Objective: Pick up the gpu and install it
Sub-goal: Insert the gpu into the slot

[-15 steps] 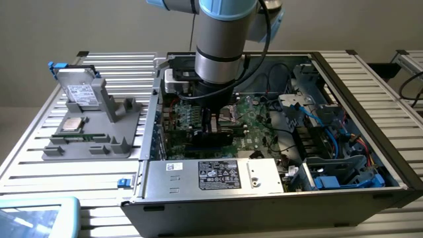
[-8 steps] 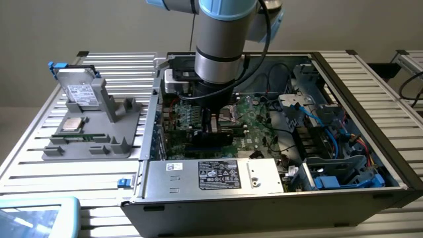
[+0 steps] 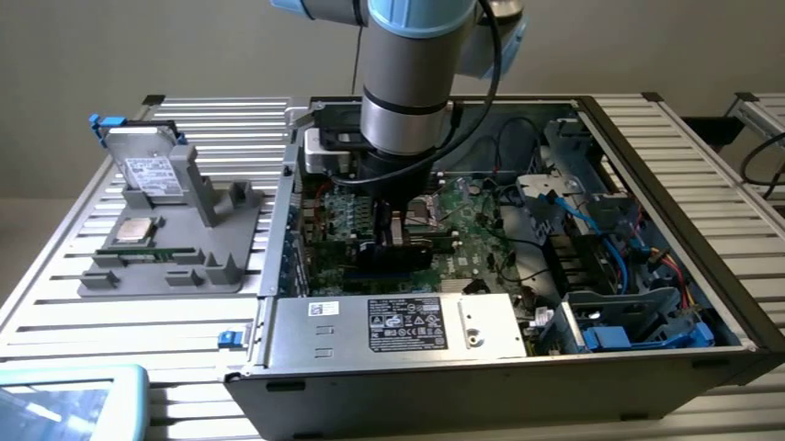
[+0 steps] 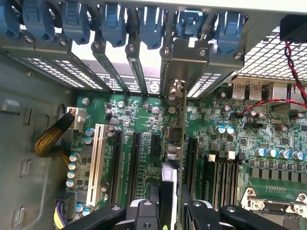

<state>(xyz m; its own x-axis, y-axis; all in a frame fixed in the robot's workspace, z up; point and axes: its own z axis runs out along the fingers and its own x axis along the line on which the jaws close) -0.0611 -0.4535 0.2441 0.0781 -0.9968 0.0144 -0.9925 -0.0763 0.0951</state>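
A robot arm [image 3: 405, 83] reaches down into an open computer case [image 3: 663, 367] at the centre of the exterior frame, its gripper [image 3: 395, 234] low over the green motherboard [image 3: 472, 230]. The gripper is clamped on the gpu [image 4: 181, 143], which the wrist camera sees edge-on as a thin card standing upright over an expansion slot, its silver bracket [image 4: 178, 91] meeting the row of blue slot clips [image 4: 144, 21] at the case wall. At the exterior frame's left, a grey tray [image 3: 172, 266] on the slatted table [image 3: 73, 294] carries a hard drive [image 3: 150, 170].
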